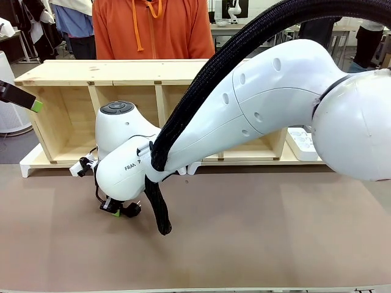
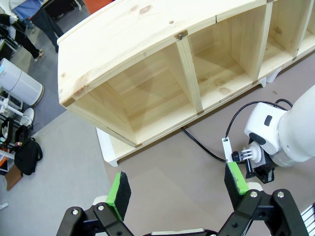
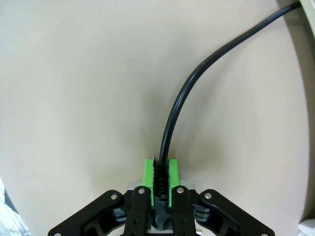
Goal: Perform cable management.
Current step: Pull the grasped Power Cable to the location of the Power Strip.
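Currently pinches the cable (image 3: 173, 115) in closed right fingers (image 3: 148, 171), perhaps near its end; holds left fingers (image 2: 119, 191) wide, empty; next needs gentle pulling.

The only lettering is dark print beginning "FRA" on the white shell of the right arm (image 1: 122, 176), the rest hidden behind its black ribbed hose (image 1: 183, 116).

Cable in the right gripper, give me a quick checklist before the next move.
1. Right gripper shut on the cable: ok.
2. Cable ahead of the pads curves smoothly, no kink: ok.
3. Left gripper open and apart from the cable: ok.
4. Where the cable's far end goes under the wooden shelf: below the left-hand bay.
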